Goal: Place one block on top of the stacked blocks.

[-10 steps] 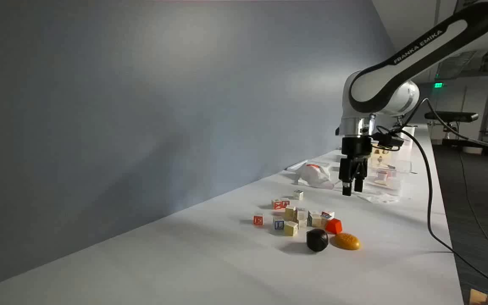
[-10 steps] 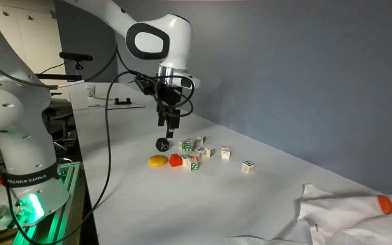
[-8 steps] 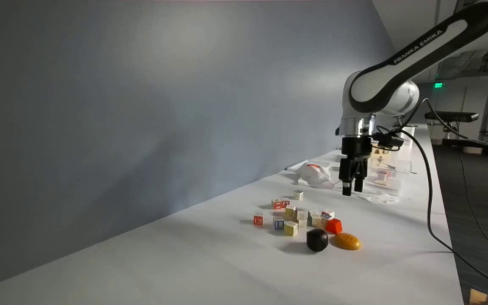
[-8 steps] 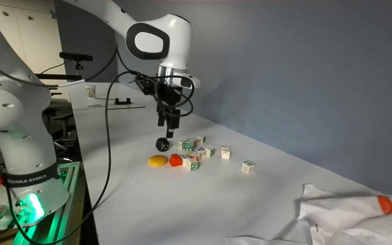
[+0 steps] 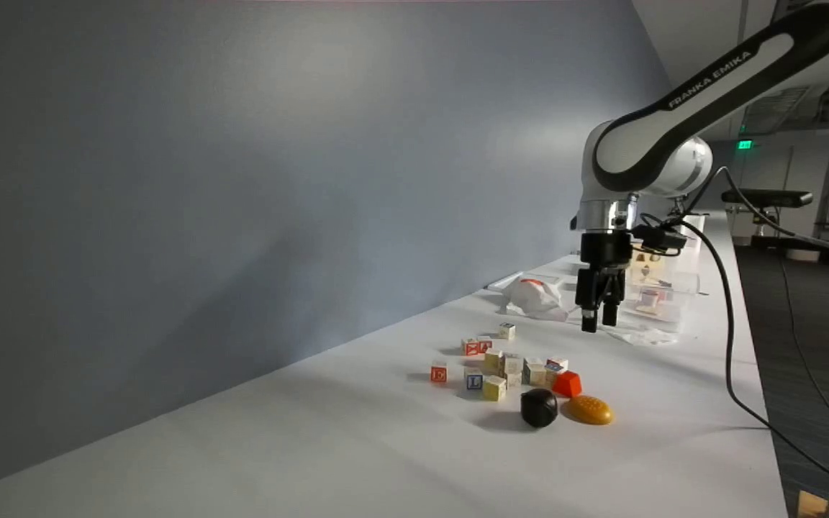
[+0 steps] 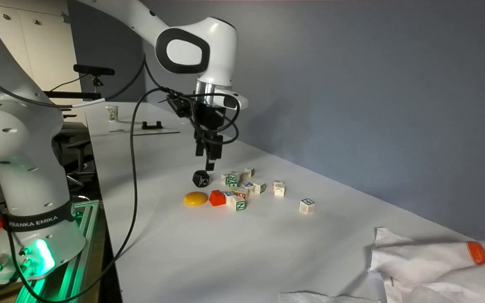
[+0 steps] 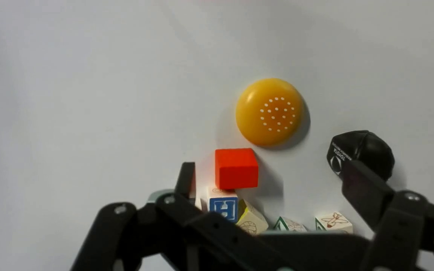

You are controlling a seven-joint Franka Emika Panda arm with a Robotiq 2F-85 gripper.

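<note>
The pincer (image 7: 271, 169) was spread above the bench (image 7: 107, 113), nothing gripped; the pick-up was judged the step in hand. The stacked blocks (image 5: 512, 365), too small to be counted surely, were flanked by alphabet cubes (image 5: 473, 379), one of which next had to be pinched and lifted

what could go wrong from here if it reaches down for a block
The stacked blocks stand close among other blocks, so the wide-open fingers might knock neighbours or topple the stack. The black round piece lies partly behind the fingers in the wrist view, so it might get bumped. That view shows only a few of the blocks, so aim could be off.
</note>
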